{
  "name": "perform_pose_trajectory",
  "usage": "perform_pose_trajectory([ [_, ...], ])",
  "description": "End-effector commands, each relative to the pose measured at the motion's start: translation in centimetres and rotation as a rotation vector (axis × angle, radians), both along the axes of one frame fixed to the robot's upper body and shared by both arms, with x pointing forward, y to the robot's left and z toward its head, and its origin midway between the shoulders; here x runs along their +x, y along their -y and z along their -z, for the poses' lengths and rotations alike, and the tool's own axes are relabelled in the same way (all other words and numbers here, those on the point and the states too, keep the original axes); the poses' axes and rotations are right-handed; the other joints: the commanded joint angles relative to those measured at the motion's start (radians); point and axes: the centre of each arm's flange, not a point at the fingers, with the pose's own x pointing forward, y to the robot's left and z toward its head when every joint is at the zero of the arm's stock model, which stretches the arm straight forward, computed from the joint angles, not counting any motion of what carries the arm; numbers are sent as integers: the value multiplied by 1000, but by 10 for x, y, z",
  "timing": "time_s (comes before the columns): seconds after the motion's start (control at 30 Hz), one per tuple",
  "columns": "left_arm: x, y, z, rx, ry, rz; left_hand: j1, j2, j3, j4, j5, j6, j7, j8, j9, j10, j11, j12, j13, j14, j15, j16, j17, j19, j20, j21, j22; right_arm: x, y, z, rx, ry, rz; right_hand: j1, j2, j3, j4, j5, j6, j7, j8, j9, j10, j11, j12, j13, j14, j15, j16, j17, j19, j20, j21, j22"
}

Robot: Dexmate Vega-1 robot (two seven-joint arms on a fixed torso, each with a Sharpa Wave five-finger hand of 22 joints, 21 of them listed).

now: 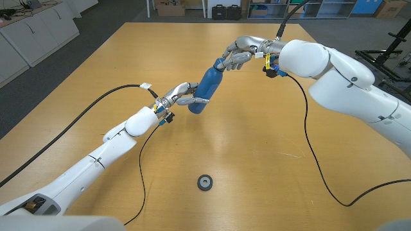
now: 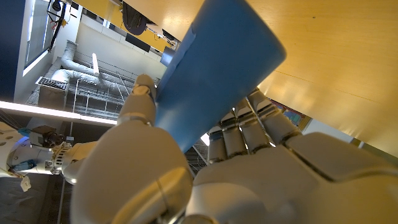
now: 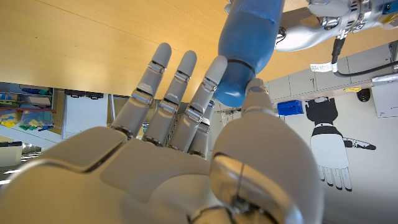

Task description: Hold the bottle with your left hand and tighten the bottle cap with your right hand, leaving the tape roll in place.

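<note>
A blue bottle leans at a slant over the middle of the table, its capped end pointing away from me. My left hand grips its lower end, with fingers and thumb wrapped around the body. My right hand is at the top end. In the right wrist view its thumb and a finger pinch the blue cap, while its other fingers are spread. A small dark tape roll lies flat near the table's front edge, apart from both hands.
The wooden table stretches wide on all sides of the bottle. Black cables trail from both arms across it. Cabinets, boxes and shelves stand beyond the far edge.
</note>
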Motion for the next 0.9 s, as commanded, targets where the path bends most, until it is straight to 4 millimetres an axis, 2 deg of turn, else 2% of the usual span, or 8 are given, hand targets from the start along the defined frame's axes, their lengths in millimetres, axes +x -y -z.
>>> perform_pose_trajectory([
  [0.03,-3,1,-2,-6,12,4,43,135,83,73,6,176,-165,6,6,77,-75,-2,3,4,-157,1,1,-1,-121,0,3,1,-6,0,-34,-31,15,42,47,27,15,0,285,-119,89,2,18,0,7,5,18,-75,14,1,10,-1,5,1],
  [0.3,-4,4,-4,-8,20,10,43,136,84,73,6,177,-165,6,6,77,-74,-2,3,4,-158,0,1,-1,-121,0,3,0,-11,0,-60,-46,27,56,47,33,9,-1,336,-120,109,2,70,2,26,25,88,-87,44,13,20,-20,13,2],
  [0.43,-4,5,-5,-10,21,11,43,135,84,73,6,178,-165,6,6,77,-75,-2,3,4,-157,0,1,-1,-121,0,3,0,-12,-2,-68,-54,36,62,49,36,8,-2,365,-108,122,3,120,4,49,42,132,-92,64,23,34,-35,22,2],
  [0.57,-3,6,-4,-13,21,13,44,135,86,72,6,177,-165,5,6,76,-78,-3,4,4,-158,0,1,-1,-121,0,3,-2,-13,-3,-70,-55,49,66,46,37,6,-2,390,-98,134,6,143,4,60,53,156,-95,76,29,41,-42,26,3],
  [0.83,-3,6,-2,-21,18,14,50,142,92,70,7,184,-165,7,6,86,-75,0,4,12,-161,3,1,1,-122,0,3,-6,-11,-5,-40,-42,68,66,50,40,11,-4,414,-81,159,22,196,10,93,86,222,-104,99,42,68,-77,43,4],
  [0.87,-3,6,-2,-26,19,14,50,142,92,70,7,184,-165,7,6,86,-75,0,4,12,-161,3,1,1,-122,0,3,-6,-11,-5,-35,-40,69,66,49,41,11,-4,416,-81,168,31,205,11,100,97,249,-105,109,47,76,-87,48,5],
  [0.9,-4,6,-2,-29,18,15,67,157,104,65,10,191,-161,9,6,102,-81,5,3,21,-167,7,2,2,-128,0,2,-7,-11,-5,-32,-39,70,65,50,41,13,-5,422,-78,174,35,209,10,104,102,257,-105,111,48,81,-92,52,6],
])
